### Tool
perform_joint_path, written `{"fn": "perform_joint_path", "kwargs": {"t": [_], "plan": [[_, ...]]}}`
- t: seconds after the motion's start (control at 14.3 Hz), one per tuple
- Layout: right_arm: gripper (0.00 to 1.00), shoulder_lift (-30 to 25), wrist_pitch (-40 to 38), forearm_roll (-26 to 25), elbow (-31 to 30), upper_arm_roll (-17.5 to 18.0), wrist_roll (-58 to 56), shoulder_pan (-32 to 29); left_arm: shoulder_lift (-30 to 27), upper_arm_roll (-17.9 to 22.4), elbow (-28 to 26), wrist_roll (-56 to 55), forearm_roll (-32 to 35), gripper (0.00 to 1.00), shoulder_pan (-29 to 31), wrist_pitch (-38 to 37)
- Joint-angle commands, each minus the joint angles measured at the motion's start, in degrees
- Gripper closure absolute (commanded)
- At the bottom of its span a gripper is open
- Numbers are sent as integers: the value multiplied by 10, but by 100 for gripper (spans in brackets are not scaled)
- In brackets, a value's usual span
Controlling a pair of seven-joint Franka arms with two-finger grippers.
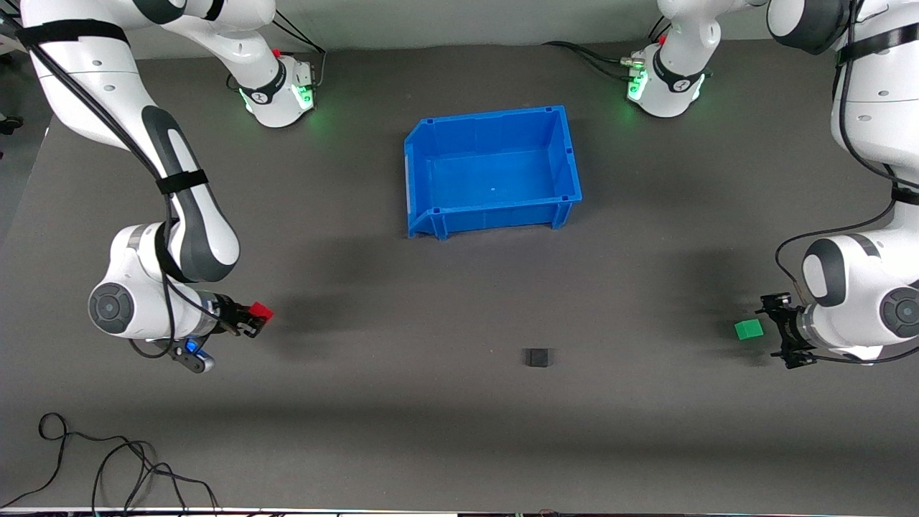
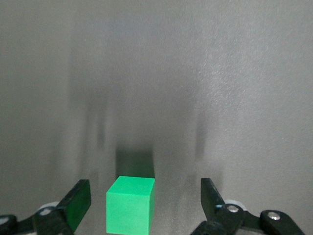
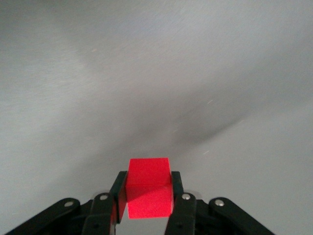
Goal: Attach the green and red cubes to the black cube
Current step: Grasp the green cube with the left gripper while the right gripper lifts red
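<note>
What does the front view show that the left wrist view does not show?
Only the front view shows the blue bin, the black cube, and the right gripper shut on the red cube. Only the left wrist view shows gaps between the green cube and each of the fingers, so nothing grips it. Both show the open left gripper above the green cube on the grey mat.

A high camera faced the robots across the grey mat [image 1: 445, 431], taking in everything. Each wrist camera looked close along its own fingers, sharing the green cube [image 2: 130, 204] and red cube [image 3: 148, 187] with it.
</note>
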Motion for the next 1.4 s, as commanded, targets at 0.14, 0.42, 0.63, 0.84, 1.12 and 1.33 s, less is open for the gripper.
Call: {"fn": "perform_joint_path", "kwargs": {"t": [0.14,0.42,0.63,0.84,1.12,1.33], "plan": [[86,40,-23,27,100,1,194,45,5,4,-25,-17,39,1,-11,18],[87,121,-54,118,197,1,321,87,-2,4,-36,-16,49,63,-11,16],[87,169,-48,132,262,2,418,111,-5,3,-37,-16,49,78,-18,9],[88,219,-27,143,319,2,500,140,-6,0,-36,-20,47,100,-33,7],[89,254,105,168,322,57,565,143,-16,-3,-33,-33,40,100,-62,8],[89,260,146,198,323,82,566,142,-20,-38,-12,-35,7,100,-69,11]]}}
